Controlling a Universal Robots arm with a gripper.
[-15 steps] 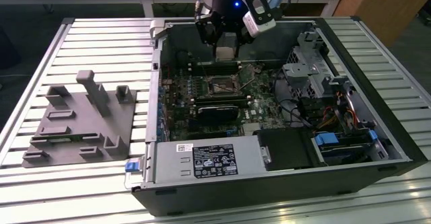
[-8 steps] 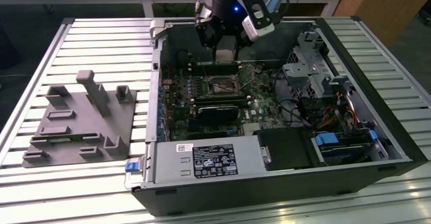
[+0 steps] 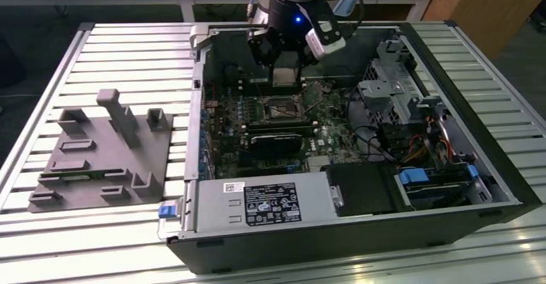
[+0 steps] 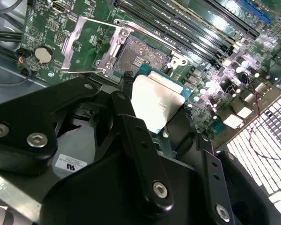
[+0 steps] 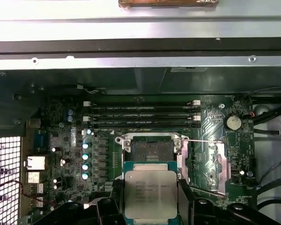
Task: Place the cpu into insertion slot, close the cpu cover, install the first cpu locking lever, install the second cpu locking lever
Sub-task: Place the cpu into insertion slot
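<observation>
**End effector [image 3: 284,73] clenched on the cpu [image 5: 150,194], held over the open insertion slot [image 5: 152,151].**
In the exterior view, a grey moulded fixture [image 3: 102,153] lies on the slatted tabletop [image 3: 128,47] at the frame's left; the open computer case [image 3: 358,233] occupies centre and right. At upper centre the end effector grips the cpu just above the insertion slot, apart from it. In the second wrist view the cpu cover [image 4: 113,47] stands tilted open beside the slot.

Exterior view: high, oblique, mid-range, looks down on open computer case [image 3: 341,242] atop slatted table [image 3: 128,54]. Both wrist views: close, angled past gripper [image 5: 150,201] and held cpu [image 5: 151,185] onto motherboard [image 5: 215,136]. All three share insertion slot [image 3: 282,108].
</observation>
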